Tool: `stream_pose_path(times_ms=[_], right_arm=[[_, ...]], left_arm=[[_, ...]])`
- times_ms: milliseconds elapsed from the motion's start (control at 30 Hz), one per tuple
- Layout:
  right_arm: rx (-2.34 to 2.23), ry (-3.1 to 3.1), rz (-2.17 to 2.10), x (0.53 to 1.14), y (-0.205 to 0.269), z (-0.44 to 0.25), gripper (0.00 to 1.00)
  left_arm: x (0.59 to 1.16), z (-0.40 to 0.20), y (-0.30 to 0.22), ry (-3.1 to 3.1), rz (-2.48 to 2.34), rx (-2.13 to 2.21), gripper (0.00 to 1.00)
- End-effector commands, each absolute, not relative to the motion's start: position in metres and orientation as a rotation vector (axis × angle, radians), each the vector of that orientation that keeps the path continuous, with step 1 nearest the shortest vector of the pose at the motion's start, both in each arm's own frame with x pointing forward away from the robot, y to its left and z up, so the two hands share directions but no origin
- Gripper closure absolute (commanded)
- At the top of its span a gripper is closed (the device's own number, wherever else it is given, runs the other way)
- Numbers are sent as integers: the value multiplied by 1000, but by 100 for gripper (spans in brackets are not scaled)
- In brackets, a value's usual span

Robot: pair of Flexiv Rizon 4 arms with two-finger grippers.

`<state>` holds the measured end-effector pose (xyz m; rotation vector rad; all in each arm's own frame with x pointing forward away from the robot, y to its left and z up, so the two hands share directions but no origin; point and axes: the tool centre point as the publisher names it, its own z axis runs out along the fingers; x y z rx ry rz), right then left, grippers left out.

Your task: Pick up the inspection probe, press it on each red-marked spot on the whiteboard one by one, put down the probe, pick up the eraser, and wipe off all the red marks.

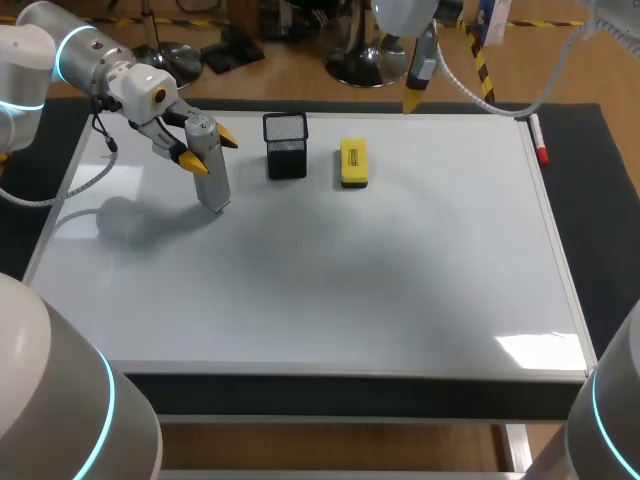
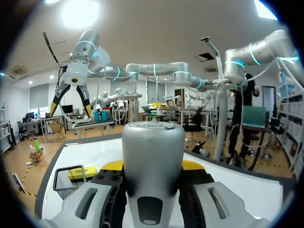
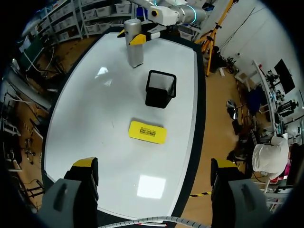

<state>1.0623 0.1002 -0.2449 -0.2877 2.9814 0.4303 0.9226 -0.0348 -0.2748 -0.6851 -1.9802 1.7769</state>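
At whiteboard's (image 1: 400, 280) left end | left fingers (image 1: 193, 162) clamped on probe (image 1: 213, 185) | right fingers (image 3: 85, 166) wide apart, empty

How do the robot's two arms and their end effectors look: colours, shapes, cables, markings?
The left arm and right arm are rounded silver-grey tubes with glowing cyan rings. The left end effector has a white body with a round orange spot, a thin black cable and dark, yellow-tipped fingers. The right end effector has grey, yellow-tipped fingers and a pale cable.

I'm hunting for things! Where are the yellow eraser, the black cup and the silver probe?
eraser (image 1: 353, 162), head view, middle of its top.
cup (image 1: 287, 160), head view, front mesh wall.
probe (image 1: 213, 182), head view, middle of its body.
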Motion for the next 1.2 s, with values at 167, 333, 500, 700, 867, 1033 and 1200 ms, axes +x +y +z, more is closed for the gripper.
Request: stream_pose_path(times_ms=[167,333,500,700,867,1033,1200], right_arm=[[-290,2986,425,1064,100,-244,0],[-290,2986,425,1064,100,-244,0],[-290,2986,425,1064,100,-244,0],[-290,2986,425,1064,100,-244,0],[-290,2986,425,1064,100,-244,0],[-290,2986,425,1064,100,-244,0],[-290,2986,425,1064,100,-244,0]], left_arm=[[924,-274,-34,-1978,1775,-690,100],[932,-268,-40,-2073,1826,-506,100],[940,-255,-47,-2136,1868,-381,100],[950,-239,-61,-2221,1876,-284,100],[959,-226,-73,-2255,1889,-216,100],[971,-214,-83,-2292,1905,-135,100],[983,-200,-89,-2315,1968,-50,100]])
